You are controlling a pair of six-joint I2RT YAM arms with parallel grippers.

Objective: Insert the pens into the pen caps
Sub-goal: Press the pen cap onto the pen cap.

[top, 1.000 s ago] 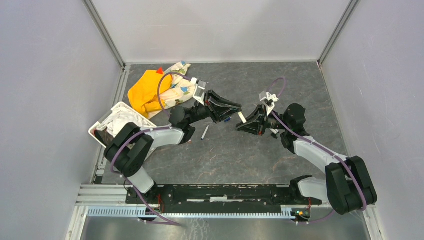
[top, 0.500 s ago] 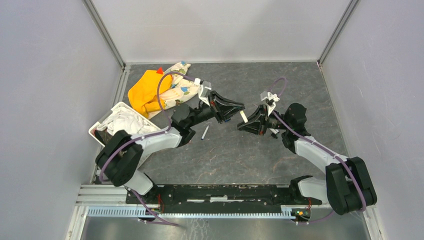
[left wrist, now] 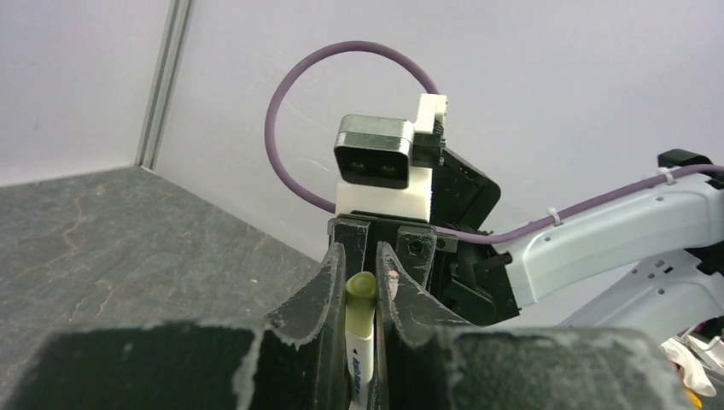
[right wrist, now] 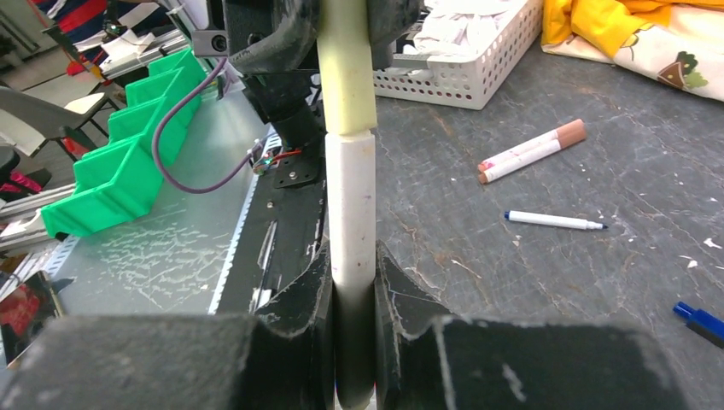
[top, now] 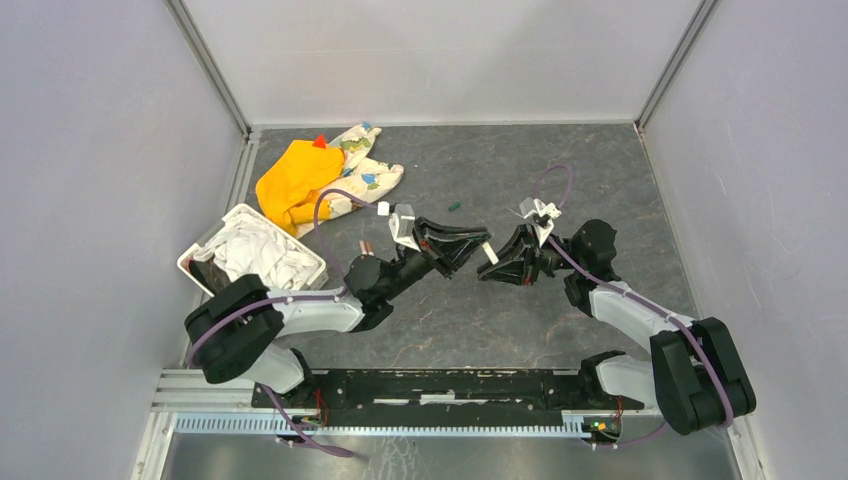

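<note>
The left gripper, clamped on the cap, is now shifted lower, meeting the right gripper, itself clamped on the pen; the loose pen is shown only by the right wrist view.

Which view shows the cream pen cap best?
Right wrist: the cream pen cap is large and central, butted against the white pen. Left wrist shows only its end; top external shows a tiny pale speck.

A lab test cell: white panel walls, aluminium rails, green parts bins.
</note>
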